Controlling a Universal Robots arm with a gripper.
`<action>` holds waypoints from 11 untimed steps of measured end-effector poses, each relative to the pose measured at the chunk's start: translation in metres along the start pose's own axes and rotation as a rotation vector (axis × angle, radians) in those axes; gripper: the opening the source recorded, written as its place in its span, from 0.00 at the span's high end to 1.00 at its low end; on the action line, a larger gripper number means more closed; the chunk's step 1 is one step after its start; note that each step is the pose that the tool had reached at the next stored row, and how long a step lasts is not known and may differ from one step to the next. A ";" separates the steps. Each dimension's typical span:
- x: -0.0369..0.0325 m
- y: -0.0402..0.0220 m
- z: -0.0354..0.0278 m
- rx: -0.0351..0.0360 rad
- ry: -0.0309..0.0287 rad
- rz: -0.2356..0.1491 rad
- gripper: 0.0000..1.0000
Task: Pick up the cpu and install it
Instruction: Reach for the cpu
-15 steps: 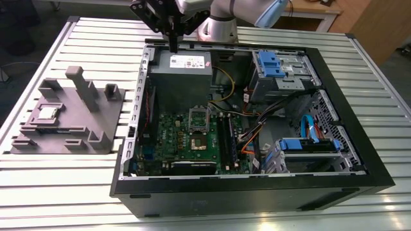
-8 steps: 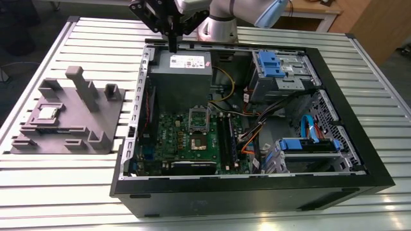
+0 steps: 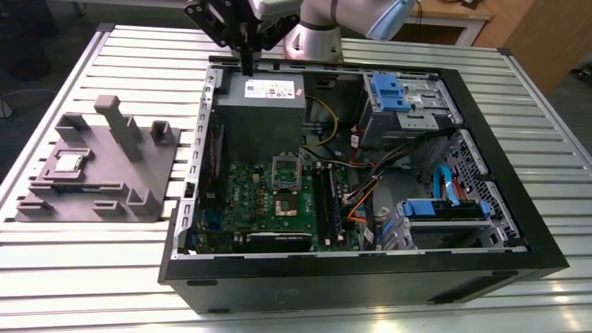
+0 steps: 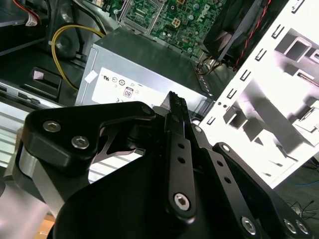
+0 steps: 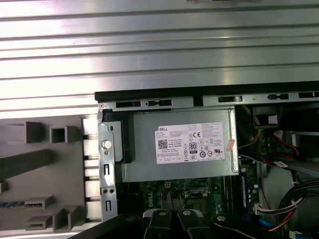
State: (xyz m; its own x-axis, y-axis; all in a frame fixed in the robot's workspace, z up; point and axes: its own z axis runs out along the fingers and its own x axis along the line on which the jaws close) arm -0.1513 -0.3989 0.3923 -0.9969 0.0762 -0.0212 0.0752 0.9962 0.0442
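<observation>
Cpu (image 3: 69,163), one only, lies flat on the grey holder (image 3: 138,184); it is square. One gripper (image 3: 248,68), closed and empty, hangs near the power supply (image 3: 263,111).

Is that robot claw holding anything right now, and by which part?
Nothing. The gripper is empty, jaws shut, above the power supply box; the cpu lies on the grey holder.

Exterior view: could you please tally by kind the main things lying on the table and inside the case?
Small square silvery-grey cpu: 1
Grey moulded holder: 1
Open black computer case: 1
Grey labelled power supply box: 1
Green motherboard: 1
Blue plastic drive brackets: 2
Total: 7
</observation>
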 end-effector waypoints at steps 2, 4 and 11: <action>0.0006 -0.0001 0.0000 0.0000 0.0000 0.000 0.90; 0.0013 -0.0001 0.0000 0.0000 0.0000 0.000 0.90; 0.0045 -0.0003 -0.0001 0.0000 0.0000 0.000 0.90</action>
State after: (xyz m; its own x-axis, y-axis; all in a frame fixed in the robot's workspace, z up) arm -0.1558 -0.3989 0.3923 -0.9969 0.0762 -0.0212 0.0752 0.9962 0.0442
